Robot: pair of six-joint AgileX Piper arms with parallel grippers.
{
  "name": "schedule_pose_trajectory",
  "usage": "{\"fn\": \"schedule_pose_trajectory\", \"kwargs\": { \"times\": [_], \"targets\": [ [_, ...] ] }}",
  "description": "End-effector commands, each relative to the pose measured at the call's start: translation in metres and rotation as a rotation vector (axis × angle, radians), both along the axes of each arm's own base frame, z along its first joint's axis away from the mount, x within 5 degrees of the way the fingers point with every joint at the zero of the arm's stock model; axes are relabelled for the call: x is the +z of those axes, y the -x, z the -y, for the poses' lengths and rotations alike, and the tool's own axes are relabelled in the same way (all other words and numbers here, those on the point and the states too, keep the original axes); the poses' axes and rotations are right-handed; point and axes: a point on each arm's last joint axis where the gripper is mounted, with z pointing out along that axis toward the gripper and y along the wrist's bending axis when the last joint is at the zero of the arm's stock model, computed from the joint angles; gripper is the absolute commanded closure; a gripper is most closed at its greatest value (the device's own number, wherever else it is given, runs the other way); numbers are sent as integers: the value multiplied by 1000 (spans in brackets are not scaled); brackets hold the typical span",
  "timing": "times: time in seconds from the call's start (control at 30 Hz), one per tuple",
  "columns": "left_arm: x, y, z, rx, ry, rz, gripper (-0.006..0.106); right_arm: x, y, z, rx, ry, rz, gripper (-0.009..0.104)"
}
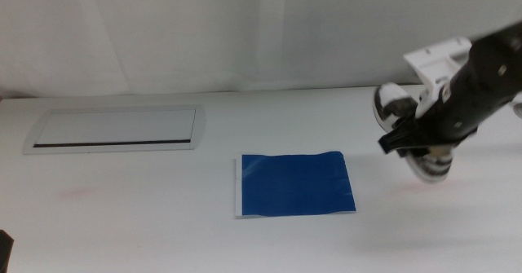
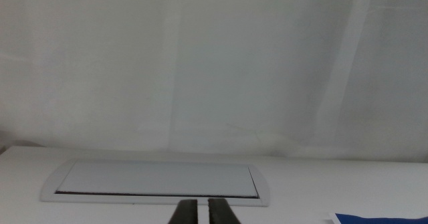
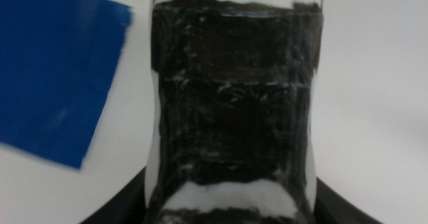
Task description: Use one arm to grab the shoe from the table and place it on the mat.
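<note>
R pincer [image 1: 416,143] clenched on shoe [image 1: 426,160], held above worktop [image 1: 163,224] nr right edge, w/ mat [image 1: 295,184] just beside, mid-worktop. Grey-framed panel [image 1: 114,129] twd far-left, well apart. Nothing btwn shoe & mat. L pincer [image 2: 198,212] at near-left corner, jaws nearly together, holding nothing.

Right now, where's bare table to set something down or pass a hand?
Free: the table in front of the grey-framed panel, left of the mat, and the strip between panel and mat. Crowded: right of the mat, where the right gripper holds the shoe.
</note>
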Motion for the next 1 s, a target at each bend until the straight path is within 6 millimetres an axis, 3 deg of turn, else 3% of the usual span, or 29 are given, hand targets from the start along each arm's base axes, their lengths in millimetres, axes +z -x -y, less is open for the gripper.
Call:
{"fn": "schedule_pose_trajectory", "kwargs": {
  "times": [0.0, 0.17, 0.43, 0.53, 0.7, 0.9, 0.97],
  "targets": [
    [-10, 1, 0, 0, 8, 14, 103, 23, 2, -1, 215, 78, 23, 97],
    [-10, 1, 0, 0, 8, 14, 103, 44, 3, -6, 472, 127, 17, 97],
    [-10, 1, 0, 0, 8, 14, 103, 55, 7, -27, 845, 19, 103, 97],
    [-10, 1, 0, 0, 8, 14, 103, 51, 7, -29, 968, 45, 104, 97],
    [-10, 1, 0, 0, 8, 14, 103, 33, 2, -32, 1030, 57, 22, 97],
    [-10, 1, 0, 0, 8, 14, 103, 14, -13, -42, 1077, 45, -80, 97],
    [-10, 1, 0, 0, 8, 14, 103, 11, -23, -54, 1102, 44, -96, 97]
  ]
}}
